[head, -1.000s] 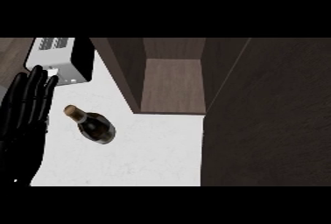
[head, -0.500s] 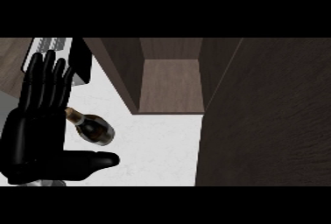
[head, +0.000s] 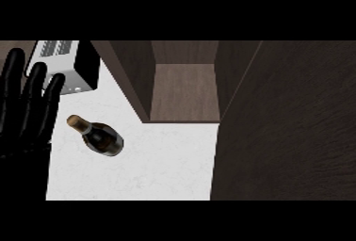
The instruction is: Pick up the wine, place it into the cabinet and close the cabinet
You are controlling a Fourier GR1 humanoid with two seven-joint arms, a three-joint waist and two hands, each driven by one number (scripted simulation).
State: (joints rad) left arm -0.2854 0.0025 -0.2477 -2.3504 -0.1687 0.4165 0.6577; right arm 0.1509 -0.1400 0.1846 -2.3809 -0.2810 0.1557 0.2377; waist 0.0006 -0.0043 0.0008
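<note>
1. Reaching for the wine (head: 101, 137) is the step we judge to be in hand: the bottle stands on the white surface (head: 167, 169), its cork end pointing to the far left, untouched.
2. Our left hand (head: 26, 113) shows at the left edge with fingers straight and spread, holding nothing; it sits just beside the bottle's neck without touching it. Our right hand is not in view.
3. To do this well, we should bring the left hand over the bottle's wide body rather than its thin neck, then curl fingers and thumb round it from both sides.
4. We should keep the wrist clear of the grey appliance (head: 66, 66) at the far left.
5. The cabinet (head: 182, 94) stands open just far and right of the bottle, its door (head: 285, 132) swung out along the right side, so the carry looks short; the door's edge is the thing to avoid.
6. Compared with half a second ago, the left hand has pulled back to the left: its thumb and palm no longer cover the surface near the bottle, which has not moved.
</note>
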